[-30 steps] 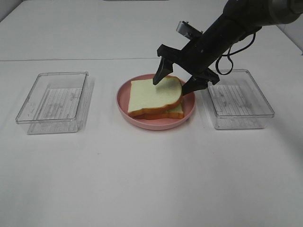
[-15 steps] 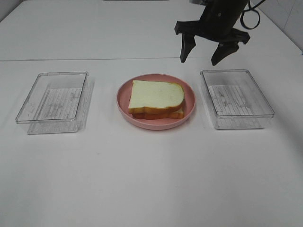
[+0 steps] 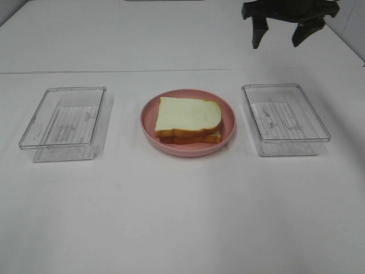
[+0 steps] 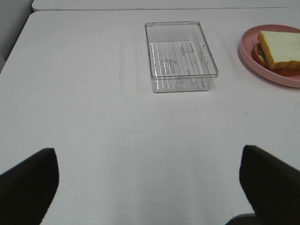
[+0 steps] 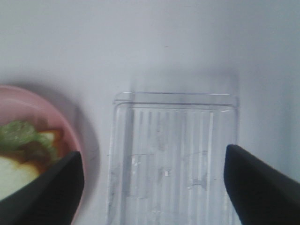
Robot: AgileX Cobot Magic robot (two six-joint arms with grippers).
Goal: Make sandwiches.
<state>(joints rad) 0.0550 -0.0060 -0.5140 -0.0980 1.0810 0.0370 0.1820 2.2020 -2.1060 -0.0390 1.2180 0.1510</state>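
The sandwich [image 3: 188,120] lies stacked on a round pink plate [image 3: 149,125] at the table's middle, white bread slice on top, another slice under it. In the right wrist view green lettuce and brown filling [image 5: 26,140] peek out at its edge. My right gripper [image 3: 279,35] hangs open and empty high above the back right, beyond the right tray. My left gripper [image 4: 147,183] stands open and empty over bare table, well short of the left tray; the sandwich [image 4: 279,49] shows at the far edge of its view.
Two clear plastic trays flank the plate, one at the left [image 3: 65,123] [image 4: 180,56] and one at the right [image 3: 285,118] [image 5: 173,159], both empty. White tabletop runs all around, with a seam across the back.
My right gripper has let go of the top bread slice, lifted off the plate and swung up and back to the right. The sandwich stays on the plate.
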